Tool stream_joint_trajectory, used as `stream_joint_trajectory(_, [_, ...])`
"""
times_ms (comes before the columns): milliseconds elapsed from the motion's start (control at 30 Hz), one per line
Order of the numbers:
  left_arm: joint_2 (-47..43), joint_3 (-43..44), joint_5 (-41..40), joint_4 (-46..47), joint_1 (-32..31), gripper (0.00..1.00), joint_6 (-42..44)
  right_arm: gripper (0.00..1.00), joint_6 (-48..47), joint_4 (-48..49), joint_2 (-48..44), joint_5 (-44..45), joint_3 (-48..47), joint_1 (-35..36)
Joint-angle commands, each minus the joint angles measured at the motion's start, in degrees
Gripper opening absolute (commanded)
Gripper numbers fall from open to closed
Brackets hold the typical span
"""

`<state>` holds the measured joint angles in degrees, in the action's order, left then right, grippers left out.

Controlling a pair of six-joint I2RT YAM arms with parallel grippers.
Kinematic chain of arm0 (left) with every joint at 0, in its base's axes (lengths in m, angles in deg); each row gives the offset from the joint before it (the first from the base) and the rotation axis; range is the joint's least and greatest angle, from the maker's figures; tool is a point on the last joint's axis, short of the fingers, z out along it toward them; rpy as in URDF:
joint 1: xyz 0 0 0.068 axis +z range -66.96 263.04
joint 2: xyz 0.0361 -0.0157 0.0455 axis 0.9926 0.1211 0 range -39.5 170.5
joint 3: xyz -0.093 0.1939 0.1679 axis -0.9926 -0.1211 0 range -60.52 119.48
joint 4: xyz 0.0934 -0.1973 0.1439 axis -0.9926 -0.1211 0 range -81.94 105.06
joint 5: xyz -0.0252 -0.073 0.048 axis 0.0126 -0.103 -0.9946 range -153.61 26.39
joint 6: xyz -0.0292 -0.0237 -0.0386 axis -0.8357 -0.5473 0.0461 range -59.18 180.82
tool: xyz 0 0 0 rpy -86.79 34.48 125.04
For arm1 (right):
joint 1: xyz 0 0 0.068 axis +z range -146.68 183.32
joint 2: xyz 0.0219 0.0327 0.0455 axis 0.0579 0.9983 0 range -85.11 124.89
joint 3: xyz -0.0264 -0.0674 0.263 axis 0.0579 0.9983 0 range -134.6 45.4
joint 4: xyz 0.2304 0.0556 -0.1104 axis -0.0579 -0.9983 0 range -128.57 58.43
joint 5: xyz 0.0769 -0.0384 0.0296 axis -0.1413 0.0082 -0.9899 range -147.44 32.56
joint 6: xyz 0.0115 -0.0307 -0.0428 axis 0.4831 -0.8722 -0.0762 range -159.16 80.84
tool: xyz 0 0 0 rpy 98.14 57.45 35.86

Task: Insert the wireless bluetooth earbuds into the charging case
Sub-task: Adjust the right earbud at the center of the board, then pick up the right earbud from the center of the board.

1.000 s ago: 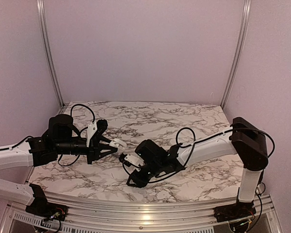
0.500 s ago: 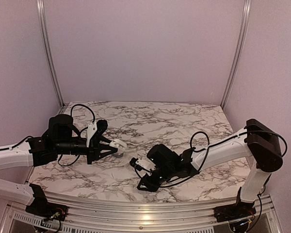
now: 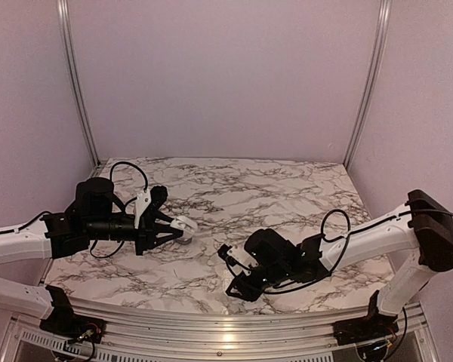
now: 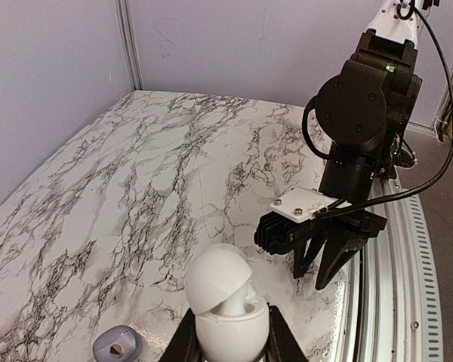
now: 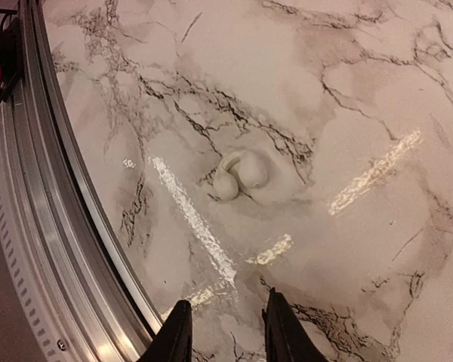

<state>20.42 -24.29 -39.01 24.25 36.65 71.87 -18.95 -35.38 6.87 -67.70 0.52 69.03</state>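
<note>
Marble table [image 3: 287, 188], pale earbud [image 5: 240, 173] on it.

**Right arm drawn back from the charging case**

A second ago the right gripper [image 3: 229, 268] sat close beside the charging case [image 3: 183, 223]. Now it lies well apart from the case, off to the case's right and nearer the front rail [image 3: 174, 317]. At the half-way picture it had covered about half that gap. The right arm's dark elbow housing [image 3: 436, 230] has swung further right of the case and sits lower. The cable loop [image 3: 336, 222] over the forearm has travelled the same way.
</note>
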Motion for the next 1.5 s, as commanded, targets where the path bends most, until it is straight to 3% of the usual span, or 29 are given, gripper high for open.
stream_joint_trajectory(0, [-0.55, -0.35, 0.84, 1.89, 0.34, 0.00, -0.41, 0.29, 4.07, 1.58, 1.83, 2.57, -5.07, 3.70])
stream_joint_trajectory(300, [-1.32, -0.72, 0.37, 1.99, 0.34, 0.00, -0.33, 0.34, 14.19, 5.12, 11.97, 5.08, -12.03, 5.02])
stream_joint_trajectory(567, [-1.71, -0.83, 0.19, 1.98, 0.34, 0.00, -0.24, 0.34, 14.78, 6.00, 16.51, 6.93, -15.08, 5.03])
stream_joint_trajectory(800, [-1.40, -0.74, 0.02, 1.98, 0.34, 0.00, -0.25, 0.34, 15.36, 3.99, 14.47, 12.39, -13.65, 4.66])
stream_joint_trajectory(1300, [-1.40, -0.74, 0.01, 1.88, 0.34, 0.00, -0.35, 0.33, 16.78, 1.16, 6.29, 16.91, -5.32, 3.53])
stream_joint_trajectory(1467, [-1.47, -0.79, 0.18, 1.93, 0.34, 0.00, -0.33, 0.33, 16.50, 2.84, 7.63, 16.00, -4.82, 2.43])
